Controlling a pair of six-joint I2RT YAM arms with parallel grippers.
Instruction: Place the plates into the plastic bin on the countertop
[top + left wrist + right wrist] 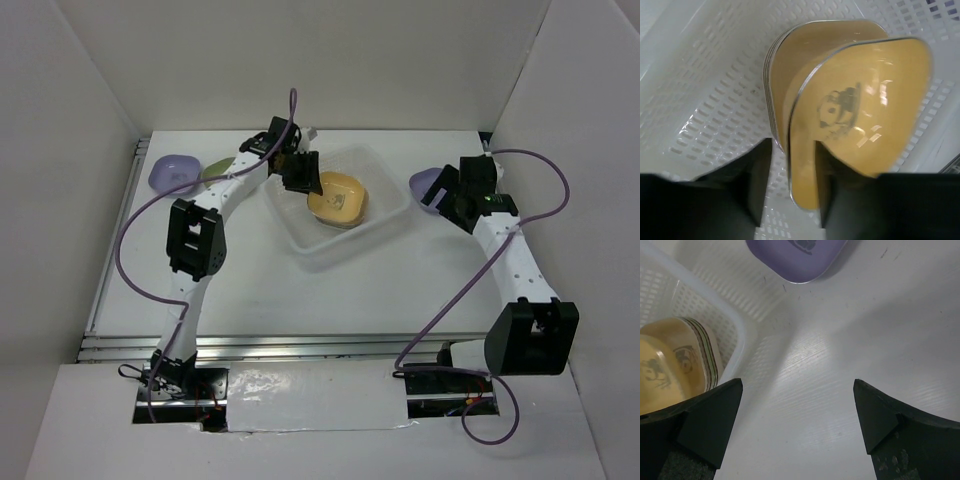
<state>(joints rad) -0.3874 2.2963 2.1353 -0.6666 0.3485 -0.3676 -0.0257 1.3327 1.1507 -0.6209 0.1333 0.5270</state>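
Left gripper (794,145) releases a yellow plate (860,110); the top view hides that release.

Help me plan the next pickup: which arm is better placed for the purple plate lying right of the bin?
Right. The right gripper is open and empty, with the purple plate just ahead of it on the countertop. The left gripper is letting go of a yellow plate over the plastic bin.

Plastic bin (318,243): translucent mesh, frame centre.
Yellow plates (338,205): we see them stacked inside, one tilted.
Purple plate (173,173): upper left.
Second purple plate (428,183): centre right.
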